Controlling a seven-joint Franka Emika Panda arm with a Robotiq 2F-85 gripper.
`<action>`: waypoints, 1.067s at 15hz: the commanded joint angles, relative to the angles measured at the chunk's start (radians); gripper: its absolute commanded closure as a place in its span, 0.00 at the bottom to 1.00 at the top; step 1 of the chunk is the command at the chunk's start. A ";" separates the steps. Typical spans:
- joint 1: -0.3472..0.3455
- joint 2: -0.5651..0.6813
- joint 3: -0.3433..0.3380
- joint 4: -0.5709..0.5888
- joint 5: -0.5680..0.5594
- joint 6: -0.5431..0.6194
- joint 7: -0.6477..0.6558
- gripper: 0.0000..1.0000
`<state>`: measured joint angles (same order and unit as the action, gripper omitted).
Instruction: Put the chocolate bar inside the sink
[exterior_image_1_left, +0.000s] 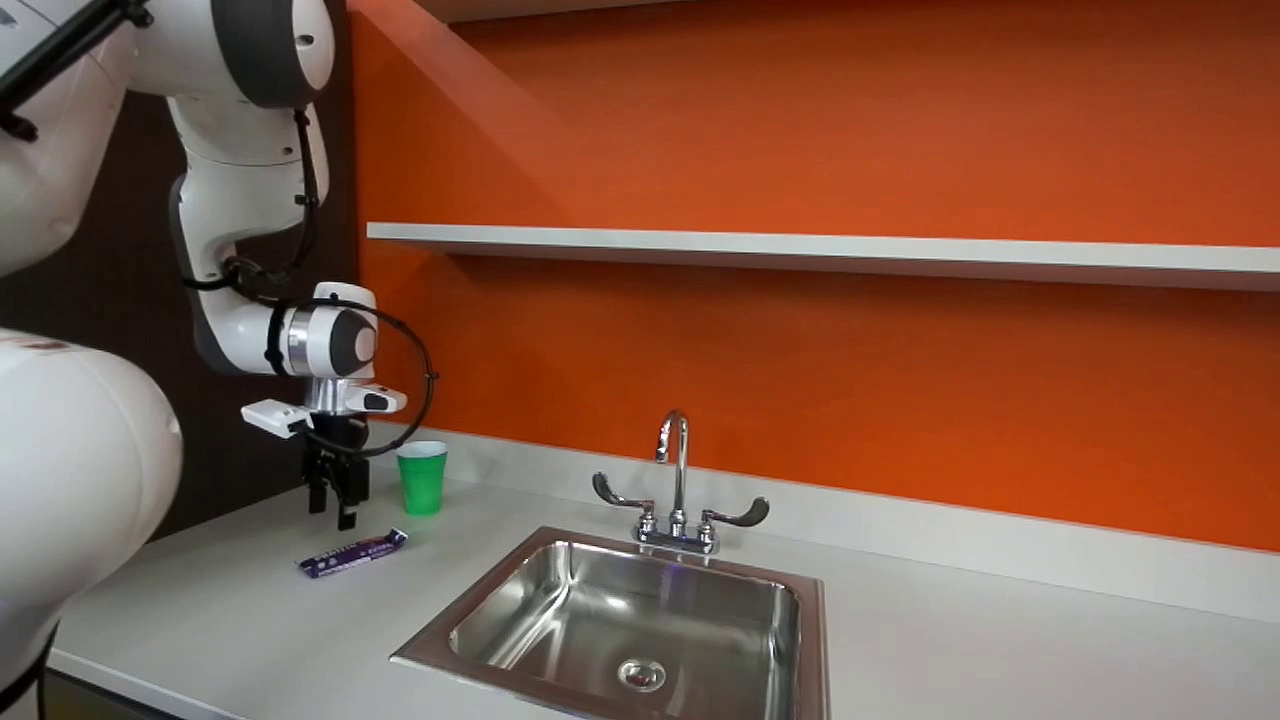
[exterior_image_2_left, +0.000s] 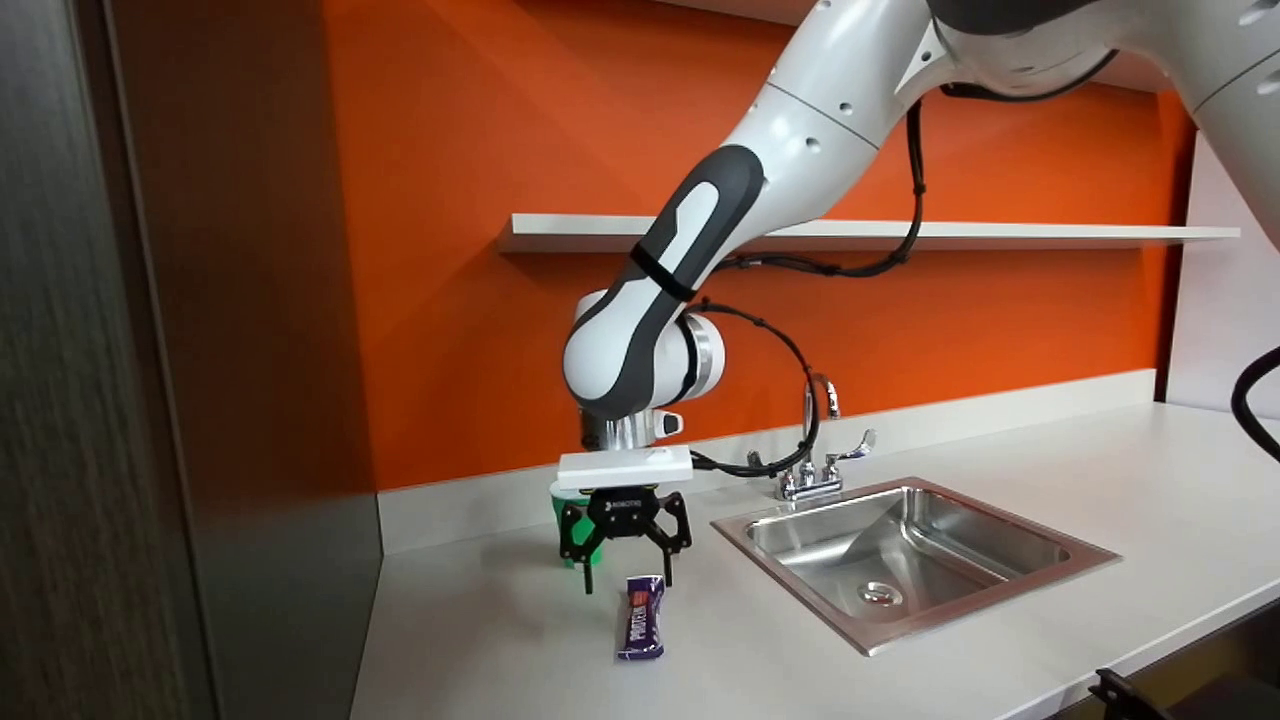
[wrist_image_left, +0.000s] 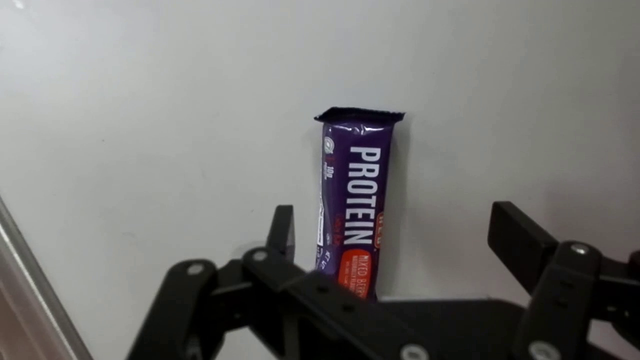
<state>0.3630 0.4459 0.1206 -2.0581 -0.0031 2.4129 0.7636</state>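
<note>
The chocolate bar, in a dark purple wrapper, lies flat on the pale counter in both exterior views (exterior_image_1_left: 352, 555) (exterior_image_2_left: 643, 617) and in the wrist view (wrist_image_left: 356, 195). My gripper (exterior_image_1_left: 332, 512) points down above the counter near the bar's far end. In the wrist view the gripper (wrist_image_left: 397, 225) is open, fingers wide apart and empty. The bar runs between them in the picture, nearer the left finger; its lower end is hidden by the gripper. The steel sink (exterior_image_1_left: 690, 620) is empty, beside the bar; it also shows in an exterior view (exterior_image_2_left: 930, 560).
A green cup (exterior_image_1_left: 422, 480) stands on the counter close behind the gripper. A chrome faucet (exterior_image_1_left: 680, 480) with two handles rises behind the sink. A white shelf (exterior_image_1_left: 800, 245) runs along the orange wall. A dark panel (exterior_image_2_left: 250, 400) bounds the counter's end.
</note>
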 joint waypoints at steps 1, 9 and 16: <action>0.019 0.032 -0.023 0.027 -0.010 0.008 0.047 0.00; 0.018 0.069 -0.042 0.034 -0.002 0.023 0.059 0.00; 0.019 0.090 -0.049 0.044 -0.002 0.023 0.067 0.00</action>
<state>0.3680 0.5228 0.0824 -2.0329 -0.0031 2.4328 0.8006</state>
